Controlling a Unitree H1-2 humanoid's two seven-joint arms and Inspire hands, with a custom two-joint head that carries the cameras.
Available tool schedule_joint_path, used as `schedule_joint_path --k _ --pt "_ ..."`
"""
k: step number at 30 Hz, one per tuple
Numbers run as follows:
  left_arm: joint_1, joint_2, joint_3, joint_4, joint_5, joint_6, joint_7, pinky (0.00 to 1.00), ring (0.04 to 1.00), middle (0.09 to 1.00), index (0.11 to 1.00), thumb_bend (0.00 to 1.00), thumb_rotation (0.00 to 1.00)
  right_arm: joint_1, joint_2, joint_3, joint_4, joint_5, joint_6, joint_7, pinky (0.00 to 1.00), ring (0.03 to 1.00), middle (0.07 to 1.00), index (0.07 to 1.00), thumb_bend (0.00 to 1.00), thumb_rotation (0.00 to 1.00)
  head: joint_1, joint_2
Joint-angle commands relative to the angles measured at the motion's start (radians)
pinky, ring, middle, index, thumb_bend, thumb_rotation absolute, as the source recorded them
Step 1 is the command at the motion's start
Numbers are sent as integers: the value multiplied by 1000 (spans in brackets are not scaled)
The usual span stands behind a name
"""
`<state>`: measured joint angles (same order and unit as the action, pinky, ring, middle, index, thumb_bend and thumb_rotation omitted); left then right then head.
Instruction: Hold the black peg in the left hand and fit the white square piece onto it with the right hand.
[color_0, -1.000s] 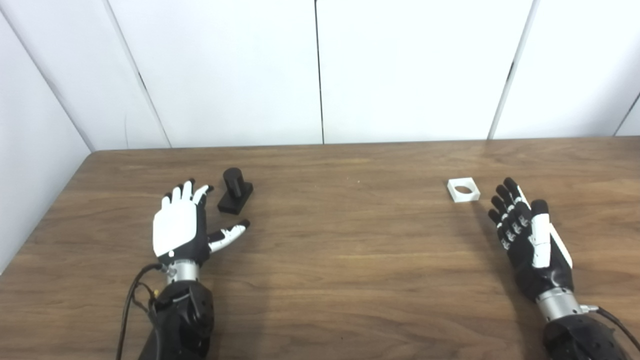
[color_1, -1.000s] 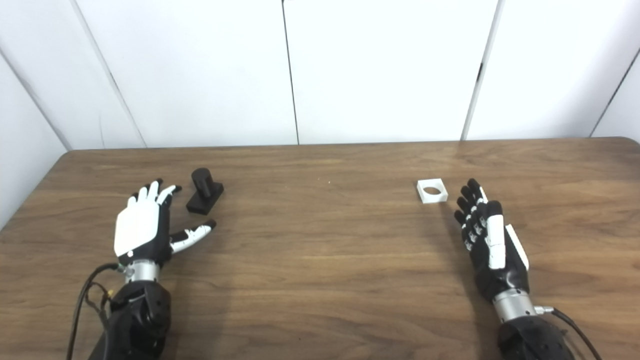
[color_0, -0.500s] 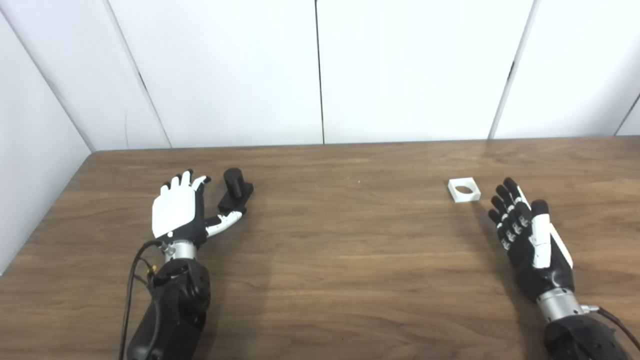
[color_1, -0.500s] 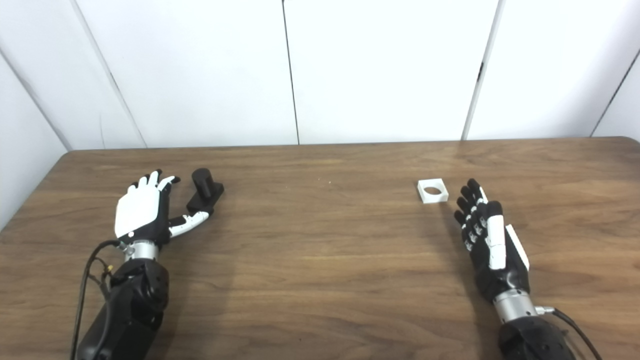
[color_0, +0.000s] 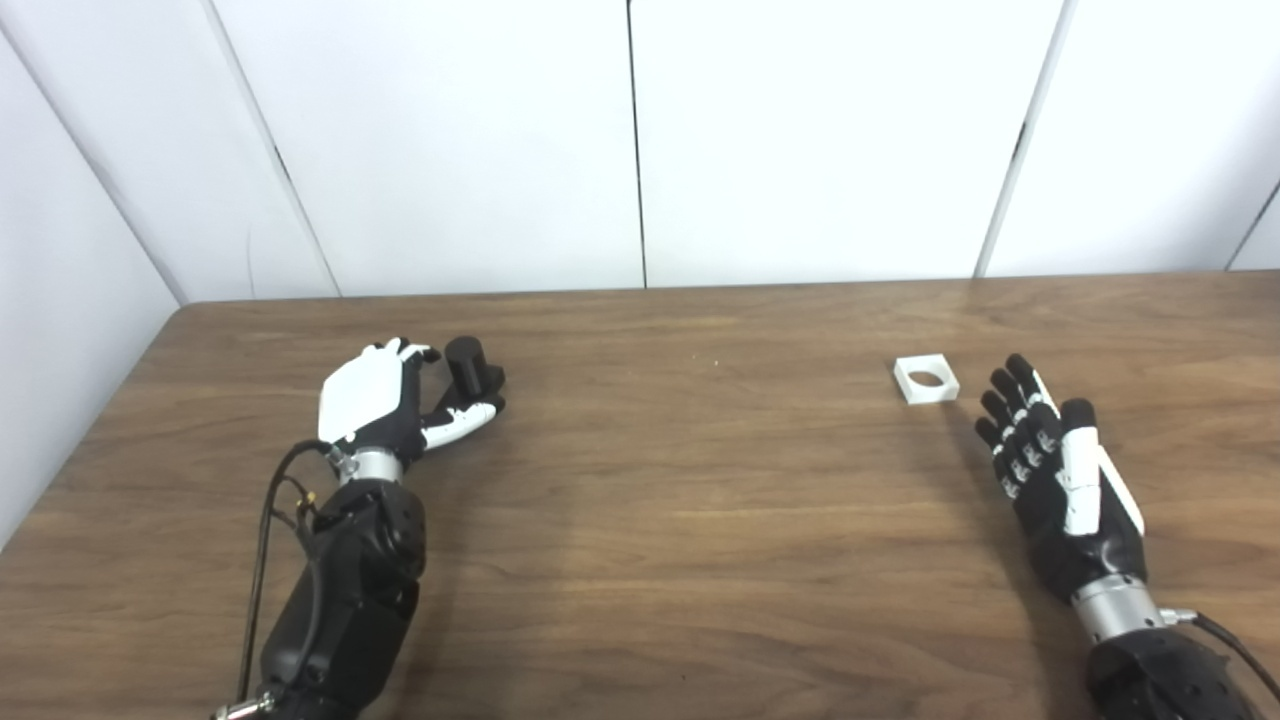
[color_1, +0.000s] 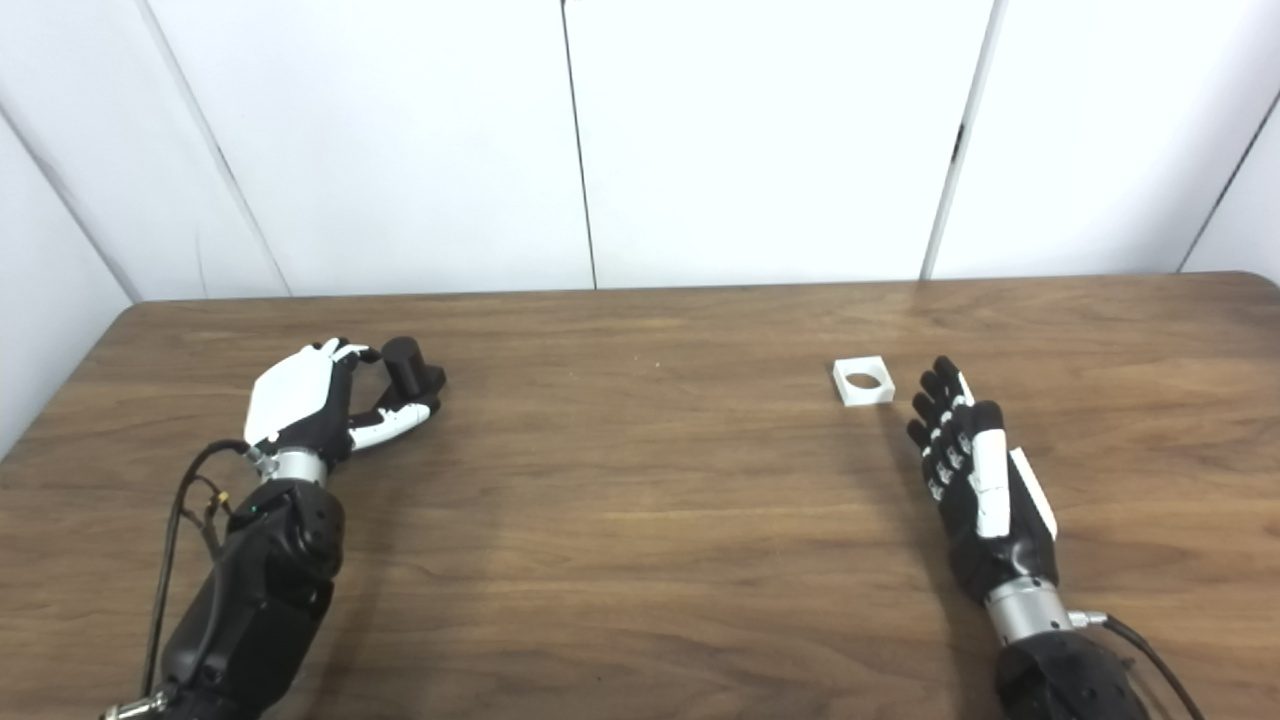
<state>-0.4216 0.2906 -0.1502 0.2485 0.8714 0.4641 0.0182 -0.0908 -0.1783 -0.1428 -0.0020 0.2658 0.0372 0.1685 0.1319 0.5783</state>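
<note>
The black peg (color_0: 468, 362), a short cylinder on a square base, stands on the wooden table (color_0: 680, 500) at the left. My left hand (color_0: 385, 400) is right beside it, tilted over with its fingers curling toward the cylinder and its thumb lying across the front of the base; most of the base is hidden. The peg still rests on the table. The white square piece (color_0: 926, 380) with a round hole lies flat at the right. Just to its right and a little nearer, my right hand (color_0: 1050, 460) hovers open, fingers straight, not touching it.
White wall panels (color_0: 640, 140) rise behind the table's far edge. The table's left edge runs close to my left arm (color_0: 340, 590). Bare wood separates the two hands.
My left hand has moved forward to the peg, tipped over and curled its fingers toward it, thumb now against the base. The right hand and the white piece have not moved.
</note>
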Motion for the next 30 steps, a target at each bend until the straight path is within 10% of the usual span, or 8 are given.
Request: schedule_joint_path --k 1,30 --pt "-65 17 14 0 19 5 -9 986 995 959 807 728 619 22 19 9 13 5 -22 6 1000 1000 1000 1000 662 1000 0 0" --pt "-93 43 -73 134 21 4 37 1000 1000 954 804 723 603 36 11 -2 -15 29 -9 5 1000 1000 1000 1000 658 1000 -6 7"
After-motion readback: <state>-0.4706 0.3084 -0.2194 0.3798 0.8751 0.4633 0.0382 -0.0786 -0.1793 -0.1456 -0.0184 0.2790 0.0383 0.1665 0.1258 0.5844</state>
